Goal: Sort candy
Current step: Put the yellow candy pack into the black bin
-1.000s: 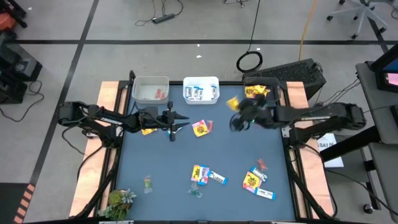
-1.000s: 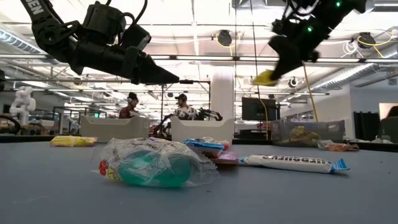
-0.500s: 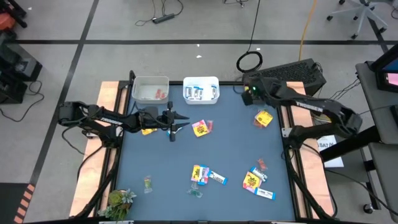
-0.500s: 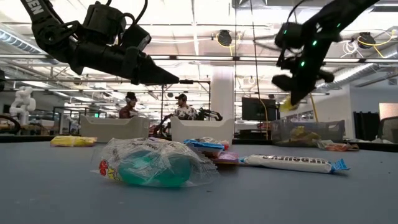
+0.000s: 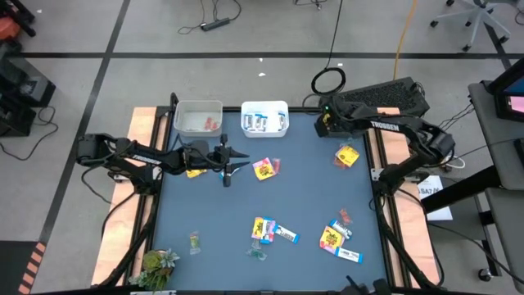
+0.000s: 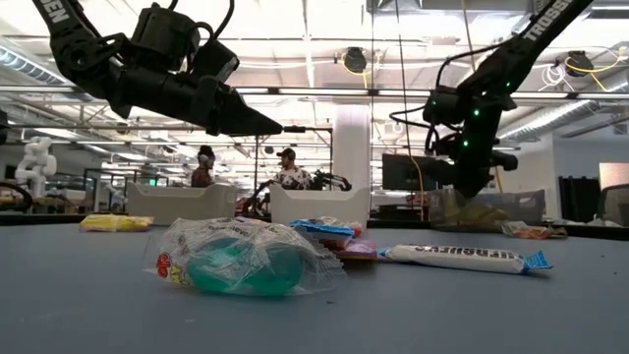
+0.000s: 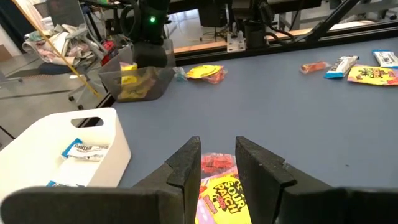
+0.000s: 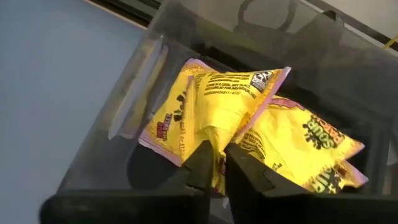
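A dark clear bin (image 7: 140,78) at the table's far right corner holds yellow packets (image 8: 298,143). My right gripper (image 8: 219,155) reaches down into it, fingers a narrow gap apart at the edge of the top yellow packet (image 8: 224,99), which leans on the others. My left gripper (image 7: 217,152) hangs open above the table left of centre, holding nothing. Beyond it, a yellow packet (image 7: 221,196) and a red sweet (image 7: 214,163) lie flat. More candy lies near the front: yellow packets (image 5: 332,239), a blue-and-white bar (image 5: 286,235) and a clear-greenish sweet (image 6: 241,258). My right gripper comes slanting down from above, and its fingertips (image 8: 202,152) stand on either side of the top packet's near edge (image 8: 217,140). Whether they touch that edge I cannot tell. The packet rests on the other packets in the bin.
At the far edge stand a grey bin (image 5: 198,117) with red pieces and a white bin (image 5: 264,117) with blue-and-white bars. Another yellow packet (image 5: 347,156) lies by the right edge. A green leafy thing (image 5: 160,262) sits at the near left corner.
My right gripper has swung from over the table's far middle toward the far right corner and gone down into the dark bin, tipping more steeply downward. The yellow packet it carried below its fingers now lies on the packets in the bin.
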Available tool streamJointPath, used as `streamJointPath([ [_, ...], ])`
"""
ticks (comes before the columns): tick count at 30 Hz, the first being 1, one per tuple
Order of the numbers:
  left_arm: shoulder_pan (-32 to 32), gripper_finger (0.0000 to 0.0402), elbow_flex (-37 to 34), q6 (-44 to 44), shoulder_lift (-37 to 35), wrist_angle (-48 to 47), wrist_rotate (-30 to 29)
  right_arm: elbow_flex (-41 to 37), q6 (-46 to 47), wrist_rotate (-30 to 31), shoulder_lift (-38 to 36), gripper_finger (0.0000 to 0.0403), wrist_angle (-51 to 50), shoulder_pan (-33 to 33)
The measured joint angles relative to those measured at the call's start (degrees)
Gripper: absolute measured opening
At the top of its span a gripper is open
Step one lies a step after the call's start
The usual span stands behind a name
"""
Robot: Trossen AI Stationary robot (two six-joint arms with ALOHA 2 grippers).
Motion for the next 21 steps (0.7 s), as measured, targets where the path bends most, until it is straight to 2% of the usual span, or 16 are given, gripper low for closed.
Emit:
streamJointPath([
  [8, 0.0, 0.0106, 0.0, 0.0, 0.0, 0.02, 0.0, 0.0, 0.78, 0.33, -3.44, 0.0132, -0.51, 0.03],
  [12, 0.0, 0.0106, 0.0, 0.0, 0.0, 0.02, 0.0, 0.0, 0.27, -0.01, -6.79, 0.0159, -0.62, 0.03],
  [14, 0.0, 0.0106, 0.0, 0.0, 0.0, 0.02, 0.0, 0.0, -0.11, -0.41, -7.76, 0.0153, -0.42, 0.03],
  [16, 0.0, 0.0106, 0.0, 0.0, 0.0, 0.02, 0.0, 0.0, -0.32, -2.32, -7.76, 0.0128, 0.11, 0.0],
  [21, 0.0, 0.0106, 0.02, -0.02, 0.0, 0.0, 0.0, 0.0, -1.33, -5.77, -4.61, 0.0018, 1.29, -0.72],
])
